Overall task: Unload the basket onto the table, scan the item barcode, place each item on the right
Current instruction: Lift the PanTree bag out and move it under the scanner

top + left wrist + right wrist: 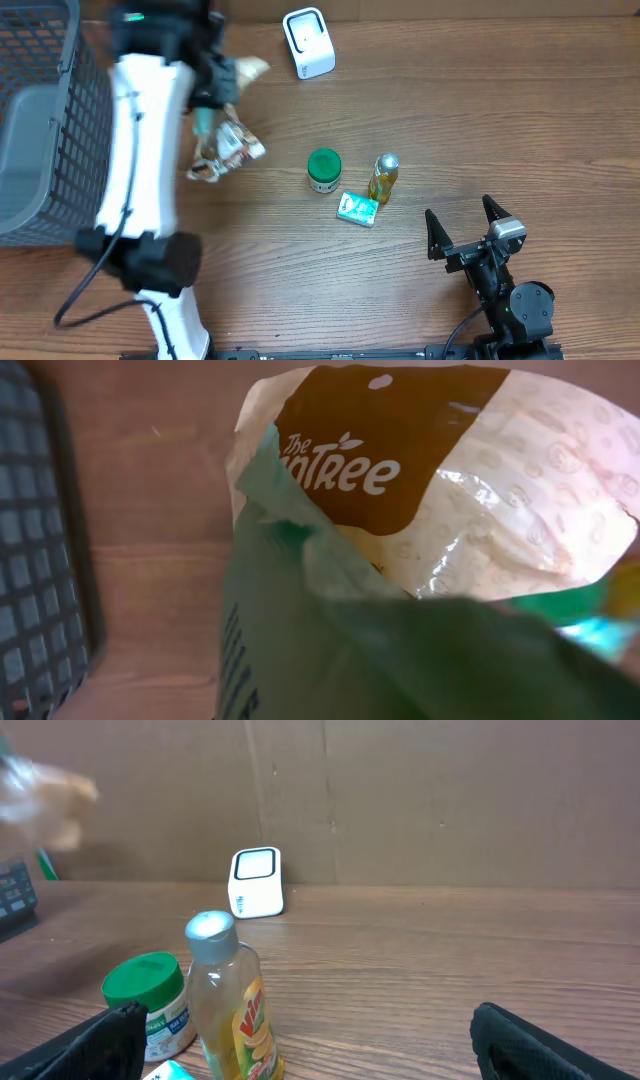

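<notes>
The left end effector is clenched on a crinkled snack bag, white and brown with silvery creases, which hangs from it to the left of and nearer than the white scanner. In the left wrist view the bag fills most of the frame, pressed against a blurred green part of the packaging, with brown print reading partly "Tree". The scanner stands upright at the far edge of the worktop, well apart from the bag. A grey mesh basket sits far to the left of the scanner, beyond the left arm. Nearer than the scanner stand a green-lidded jar and a silver-capped bottle of yellow liquid, just beside each other, with a small green packet lying touching or almost touching them. The right end effector is released, fingers spread wide, nearer than and right of the scanner, gripping nothing.
</notes>
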{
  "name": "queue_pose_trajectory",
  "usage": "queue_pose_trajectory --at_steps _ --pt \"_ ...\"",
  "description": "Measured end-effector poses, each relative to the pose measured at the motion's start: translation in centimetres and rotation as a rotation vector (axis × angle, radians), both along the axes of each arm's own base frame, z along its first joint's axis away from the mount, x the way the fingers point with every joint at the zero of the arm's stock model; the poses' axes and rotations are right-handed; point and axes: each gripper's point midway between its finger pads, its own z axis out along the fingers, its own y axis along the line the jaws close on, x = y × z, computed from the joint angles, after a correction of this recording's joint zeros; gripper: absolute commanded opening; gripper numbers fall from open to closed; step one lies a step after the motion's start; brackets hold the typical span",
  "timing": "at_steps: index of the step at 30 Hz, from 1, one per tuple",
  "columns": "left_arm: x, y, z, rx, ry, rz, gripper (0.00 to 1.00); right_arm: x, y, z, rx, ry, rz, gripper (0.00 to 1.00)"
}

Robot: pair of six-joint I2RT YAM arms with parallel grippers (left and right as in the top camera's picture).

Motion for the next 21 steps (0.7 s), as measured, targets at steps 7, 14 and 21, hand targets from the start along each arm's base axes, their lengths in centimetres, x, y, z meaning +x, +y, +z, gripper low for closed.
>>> queue_pose_trajectory --at_steps 7,14,21 --pt "-0.6 -2.2 -9.2 0.281 0.181 -0.061 0.11 0.0 0.0 0.0 0.000 0.000 0.000 1.00" --pt "-1.3 -2.5 -14.8 0.382 0.200 -0.034 0.13 0.0 0.0 0.0 0.000 0.000 0.000 1.00" --pt "-1.7 -1.7 -17.9 0.421 0.197 -0.008 0.21 0.0 0.0 0.0 0.000 0.000 0.000 1.00"
